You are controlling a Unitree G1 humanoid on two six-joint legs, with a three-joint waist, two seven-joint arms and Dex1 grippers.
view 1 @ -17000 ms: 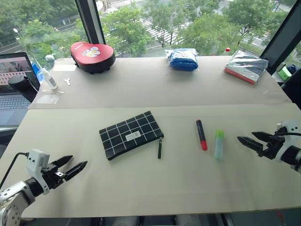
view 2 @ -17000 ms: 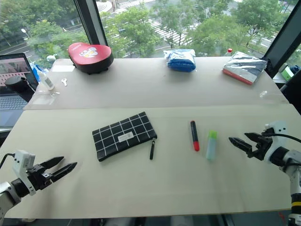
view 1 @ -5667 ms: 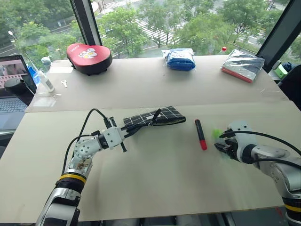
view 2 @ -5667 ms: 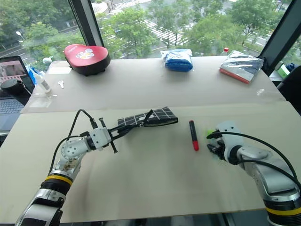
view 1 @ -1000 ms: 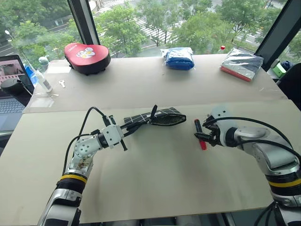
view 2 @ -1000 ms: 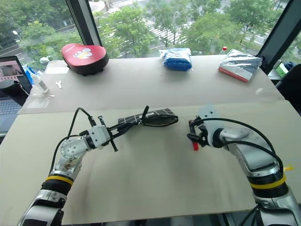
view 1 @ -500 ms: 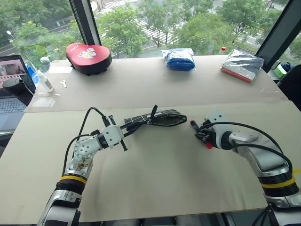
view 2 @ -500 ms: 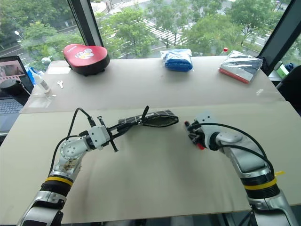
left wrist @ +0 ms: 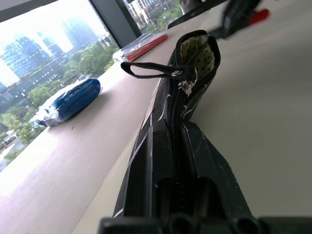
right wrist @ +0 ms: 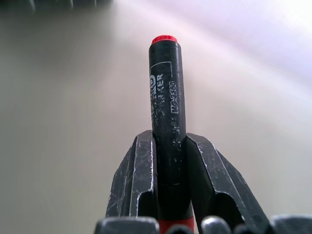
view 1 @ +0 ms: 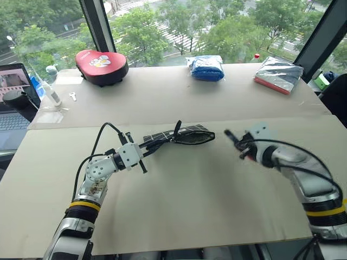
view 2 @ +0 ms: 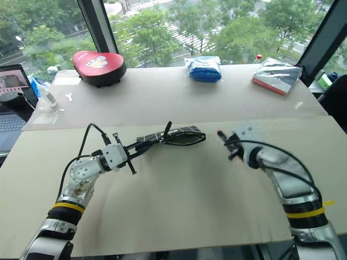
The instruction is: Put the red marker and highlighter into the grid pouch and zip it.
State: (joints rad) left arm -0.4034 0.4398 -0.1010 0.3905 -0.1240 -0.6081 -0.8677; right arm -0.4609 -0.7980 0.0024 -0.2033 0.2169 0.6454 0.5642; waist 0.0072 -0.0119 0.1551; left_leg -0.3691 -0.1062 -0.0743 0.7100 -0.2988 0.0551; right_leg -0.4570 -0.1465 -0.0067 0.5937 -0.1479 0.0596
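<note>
Beige counter (view 1: 179,216) beneath tall windows is carrying a red heart-shaped case (view 1: 102,65), a blue packet (view 1: 207,67) and a silver packet (view 1: 281,74) along its far side. Grid pouch (view 1: 187,135): left hand (view 1: 142,153) is pinching its closed end, keeping the mouth gaping. Red marker (right wrist: 165,112): right hand (view 1: 242,146) is clamping it, now lifted clear of the counter, butt end aimed at the pouch; insertion looks next. Highlighter: gone from the counter, presumably already pouched.

Soft daylight pours in from the windows at twelve o'clock, leaving my pale beige counter (view 1: 179,206) evenly bright with faint shadows. My right arm smears with motion blur. In my right wrist view the background is washed-out, glaring and unfocused.
</note>
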